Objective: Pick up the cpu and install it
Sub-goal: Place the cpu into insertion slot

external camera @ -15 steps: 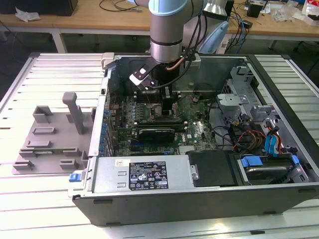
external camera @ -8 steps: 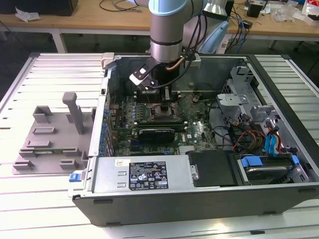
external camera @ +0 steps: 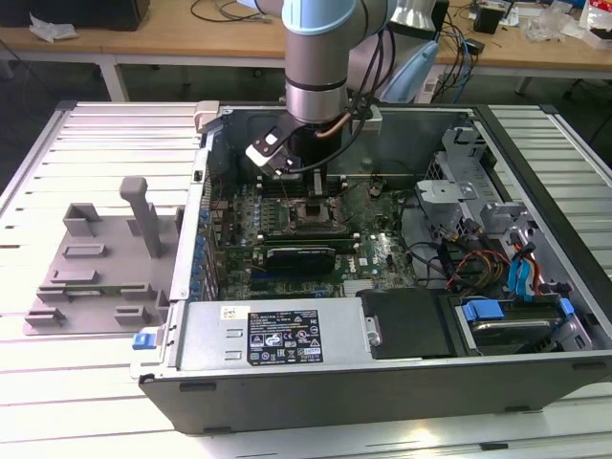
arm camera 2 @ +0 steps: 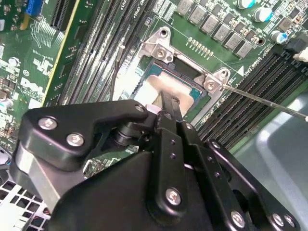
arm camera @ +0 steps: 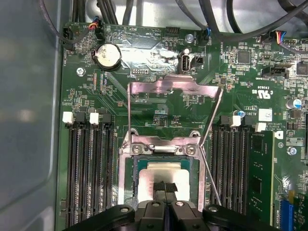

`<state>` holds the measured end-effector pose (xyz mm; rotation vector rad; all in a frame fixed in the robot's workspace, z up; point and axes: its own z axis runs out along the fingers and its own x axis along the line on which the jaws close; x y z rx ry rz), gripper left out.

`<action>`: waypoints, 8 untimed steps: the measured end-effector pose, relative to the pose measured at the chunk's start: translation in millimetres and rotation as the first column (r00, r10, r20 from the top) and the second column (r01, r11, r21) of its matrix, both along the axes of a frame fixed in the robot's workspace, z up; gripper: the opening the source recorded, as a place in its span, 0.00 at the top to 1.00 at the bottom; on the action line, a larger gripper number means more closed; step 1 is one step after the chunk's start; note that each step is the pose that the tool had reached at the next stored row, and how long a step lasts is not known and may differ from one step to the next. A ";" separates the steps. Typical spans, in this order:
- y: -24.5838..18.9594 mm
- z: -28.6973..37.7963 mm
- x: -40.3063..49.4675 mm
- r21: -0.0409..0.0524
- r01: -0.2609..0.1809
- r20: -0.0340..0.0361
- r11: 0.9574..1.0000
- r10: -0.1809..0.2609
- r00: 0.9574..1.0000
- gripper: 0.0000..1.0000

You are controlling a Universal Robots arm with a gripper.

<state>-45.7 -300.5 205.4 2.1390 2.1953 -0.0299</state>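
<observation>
Silver-grey flat square cpu (arm camera: 162, 171) sits in the metal-framed motherboard socket (arm camera: 129, 179), at eleven o'clock inside the dark computer case (external camera: 382, 390), directly beneath the black gripper (arm camera: 165, 187), fingers pinched narrow, tips touching its top.

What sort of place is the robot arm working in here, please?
Probably a robotics lab or test workshop: an opened desktop computer case lies on a slatted metal table, a grey fixture tray beside it, with cable-strewn wooden benches behind.

Grey-blue arm (external camera: 320, 57), black cables (external camera: 368, 72); black end effector (arm camera 2: 166, 108), silver screws (arm camera 2: 48, 123).
</observation>
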 end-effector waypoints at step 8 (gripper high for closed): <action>0.2 -0.8 0.2 0.003 0.017 0.001 1.000 -0.017 1.000 0.89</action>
